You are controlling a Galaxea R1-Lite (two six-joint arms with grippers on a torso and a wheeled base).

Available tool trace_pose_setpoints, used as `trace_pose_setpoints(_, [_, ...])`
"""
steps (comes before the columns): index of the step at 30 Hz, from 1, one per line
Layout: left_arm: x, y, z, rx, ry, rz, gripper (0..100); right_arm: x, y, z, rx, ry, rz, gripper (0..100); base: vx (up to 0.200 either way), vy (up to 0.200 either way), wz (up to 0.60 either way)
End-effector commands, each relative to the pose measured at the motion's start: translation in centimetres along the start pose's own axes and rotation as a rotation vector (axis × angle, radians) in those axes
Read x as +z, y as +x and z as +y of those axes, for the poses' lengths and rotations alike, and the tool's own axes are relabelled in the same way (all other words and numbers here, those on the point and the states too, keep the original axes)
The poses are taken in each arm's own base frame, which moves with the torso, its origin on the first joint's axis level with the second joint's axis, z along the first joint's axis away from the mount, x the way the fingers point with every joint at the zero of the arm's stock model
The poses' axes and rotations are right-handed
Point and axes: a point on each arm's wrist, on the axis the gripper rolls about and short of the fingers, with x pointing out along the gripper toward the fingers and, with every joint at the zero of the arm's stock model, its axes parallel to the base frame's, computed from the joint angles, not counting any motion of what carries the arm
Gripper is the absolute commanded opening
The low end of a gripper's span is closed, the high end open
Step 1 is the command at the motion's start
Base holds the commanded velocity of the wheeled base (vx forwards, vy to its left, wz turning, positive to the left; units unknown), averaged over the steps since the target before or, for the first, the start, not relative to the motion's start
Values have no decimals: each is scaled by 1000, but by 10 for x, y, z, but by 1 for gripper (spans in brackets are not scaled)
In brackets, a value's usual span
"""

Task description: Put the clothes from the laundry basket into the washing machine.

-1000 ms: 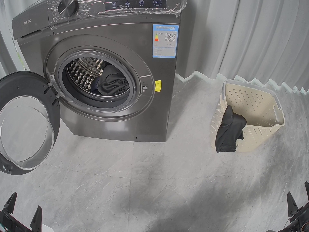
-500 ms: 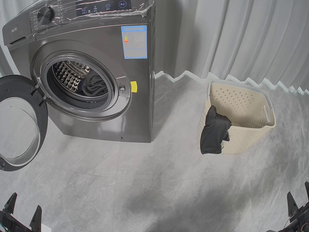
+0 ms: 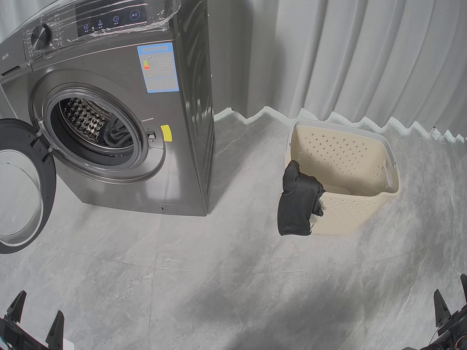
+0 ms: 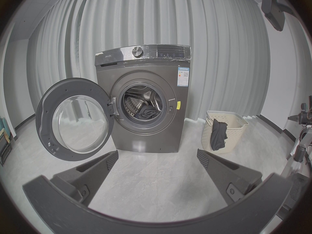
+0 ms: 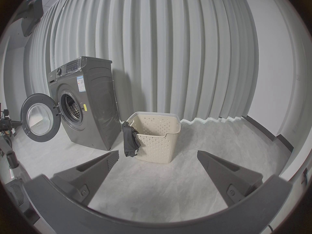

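Note:
A grey front-loading washing machine (image 3: 121, 122) (image 4: 146, 98) (image 5: 87, 101) stands at the left with its round door (image 3: 19, 190) (image 4: 76, 119) swung open. Dark clothing (image 3: 116, 133) (image 4: 148, 111) lies inside the drum. A cream perforated laundry basket (image 3: 360, 181) (image 4: 232, 129) (image 5: 157, 137) sits on the floor to the right. A black garment (image 3: 297, 200) (image 4: 218, 134) (image 5: 130, 138) hangs over its near-left rim. My left gripper (image 3: 35, 319) (image 4: 157, 166) is open and empty, low at the left. My right gripper (image 3: 452, 300) (image 5: 157, 166) is open and empty, low at the right.
Grey marble-patterned floor (image 3: 219, 278) stretches between me and both the machine and the basket. White pleated curtains (image 3: 340, 44) cover the wall behind them. The open door juts out over the floor at the left.
The whole head view has shifted: machine and basket now sit further left in the picture, so the camera has turned right. Both grippers keep their places in the picture, open.

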Motion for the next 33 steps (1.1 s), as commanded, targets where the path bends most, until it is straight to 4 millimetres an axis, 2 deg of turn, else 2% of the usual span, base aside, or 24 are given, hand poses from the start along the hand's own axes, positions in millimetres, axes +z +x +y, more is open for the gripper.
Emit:
trace_pose_setpoints(1, [-5,0,0,1,-3,4,100,-5,0,0,-2,-2,5,100,0,0,0])
trace_pose_setpoints(15, [-5,0,0,1,1,4,100,-4,0,0,1,6,-10,100,0,-171,0])
trace_pose_setpoints(16, [-5,0,0,1,0,4,100,2,-1,0,5,6,-40,100,0,0,0])
trace_pose_setpoints(19, [-5,0,0,1,3,6,100,41,-14,0,23,13,-202,100,0,0,0])
trace_pose_setpoints(22, [-5,0,0,0,3,6,100,56,-18,1,39,11,-166,100,0,0,0])
trace_pose_setpoints(25, [-5,0,0,0,3,6,100,57,-8,2,77,6,-28,100,0,0,0])
trace_pose_setpoints(30, [-5,0,0,0,4,6,100,65,35,5,135,8,260,100,160,0,0])
trace_pose_setpoints(33, [-5,0,0,0,3,6,100,67,63,7,148,-3,368,100,200,0,0])
